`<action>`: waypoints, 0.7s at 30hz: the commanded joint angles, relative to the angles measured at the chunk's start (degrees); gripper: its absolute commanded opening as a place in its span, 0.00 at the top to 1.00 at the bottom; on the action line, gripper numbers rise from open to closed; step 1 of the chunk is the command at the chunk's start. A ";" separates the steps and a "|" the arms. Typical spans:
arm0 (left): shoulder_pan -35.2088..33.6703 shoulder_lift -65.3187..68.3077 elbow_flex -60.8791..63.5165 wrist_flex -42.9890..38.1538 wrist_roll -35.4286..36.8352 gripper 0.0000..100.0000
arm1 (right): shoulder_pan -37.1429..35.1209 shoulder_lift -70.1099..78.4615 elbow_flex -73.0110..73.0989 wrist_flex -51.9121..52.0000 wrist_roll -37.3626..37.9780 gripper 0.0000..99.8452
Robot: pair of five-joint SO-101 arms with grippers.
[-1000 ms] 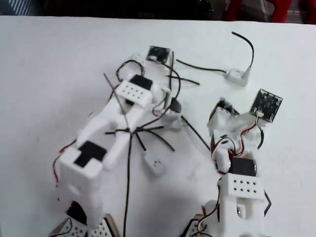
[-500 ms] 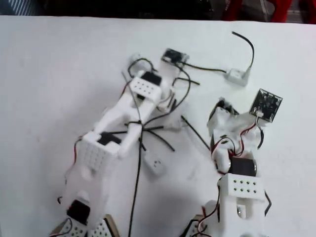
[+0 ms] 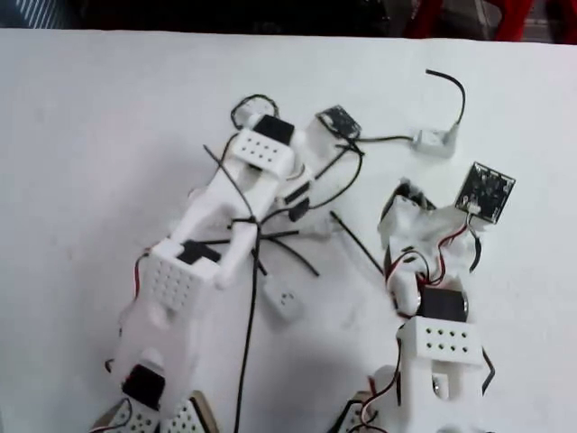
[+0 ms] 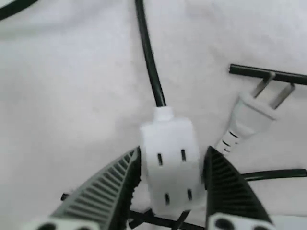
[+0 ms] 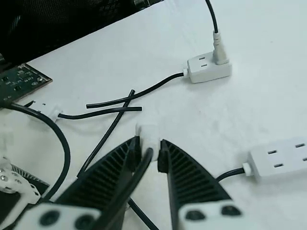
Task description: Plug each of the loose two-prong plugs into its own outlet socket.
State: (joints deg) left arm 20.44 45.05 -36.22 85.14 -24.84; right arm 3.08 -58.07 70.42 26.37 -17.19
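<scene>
The left end effector (image 4: 172, 155) is clamped on a white outlet socket (image 4: 168, 141), with one ribbed finger pressed to each side. All four slots on the socket's face are empty, and a black cord (image 4: 148, 57) leaves its end. Just beside it lies a loose two-prong plug (image 4: 249, 115), its prongs reaching a second black lead (image 4: 288, 75).

The right end effector (image 5: 149, 143) is closed on another white plug (image 5: 146, 130), whose cord trails back between the fingers. Farther off lies a filled socket (image 5: 206, 69) with a seated plug (image 5: 219, 50) in one pair of slots; the pair next to it is empty. A further socket (image 5: 278, 158) lies near, and the slots it shows are empty.

From the high view, on the white worktop (image 3: 90, 135), the filled socket sits at about 2 o'clock from the centre. A lone socket (image 3: 285, 299) lies at 6 o'clock, apart from both arms. I cannot tell whether it is the further socket.
</scene>
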 commanded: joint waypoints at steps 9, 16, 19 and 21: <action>-7.87 -1.01 -11.25 4.04 -0.88 0.69 | 0.22 -1.27 -0.44 -0.84 0.00 0.98; -12.18 -1.10 -30.24 17.49 0.09 0.74 | -1.54 -1.27 -0.44 -0.75 2.11 0.98; -15.43 -3.38 -31.91 17.49 2.02 0.78 | -4.44 -1.19 -0.97 1.10 6.33 0.98; -17.10 -6.20 -29.98 17.49 3.25 0.78 | -6.29 -1.19 -2.37 3.38 7.91 0.98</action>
State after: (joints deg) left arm 5.85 44.70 -64.79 102.20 -23.52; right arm -0.70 -58.07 70.42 27.34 -12.09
